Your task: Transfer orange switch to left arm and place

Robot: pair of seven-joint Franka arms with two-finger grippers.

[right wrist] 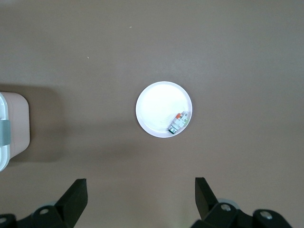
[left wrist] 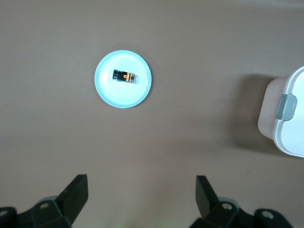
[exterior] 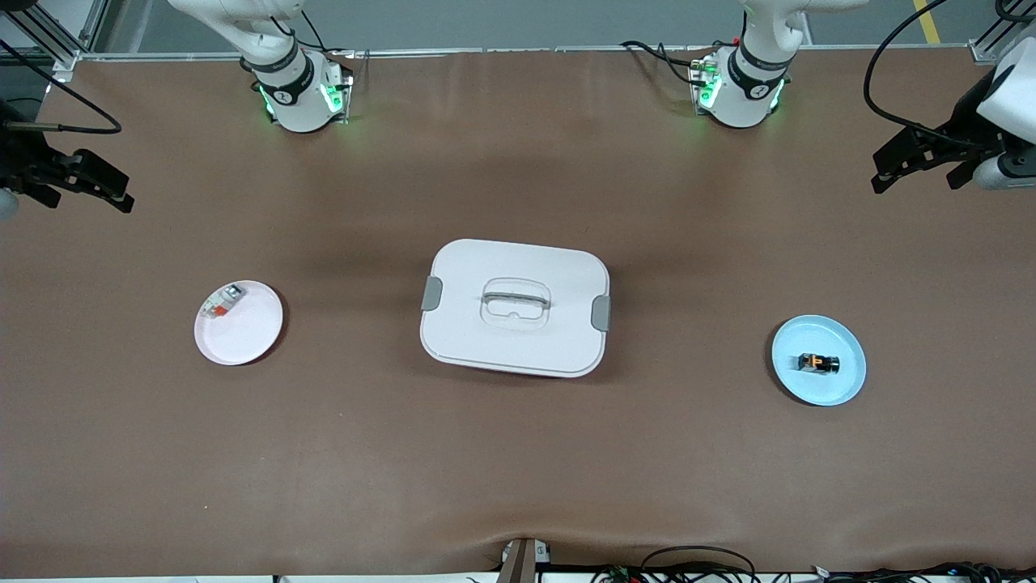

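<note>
The orange switch (exterior: pixel 818 363), a small white part with a red-orange end, lies on a pale plate toward the right arm's end of the table. It also shows in the right wrist view on that plate (left wrist: pixel 123 98). The white box (exterior: pixel 515 308) with grey latches stands at the table's middle, its edge in both wrist views (left wrist: pixel 290 118) (right wrist: pixel 14 126). My left gripper (exterior: pixel 919 174) (left wrist: pixel 141 190) is open and empty, high over the table's left-arm end. My right gripper (exterior: pixel 85 194) (right wrist: pixel 141 190) is open and empty, high over the right-arm end.
A light-blue plate toward the left arm's end holds a tiny black block with an orange patch. Brown table surface lies bare between the plates and the box. Cables run along the table's near edge.
</note>
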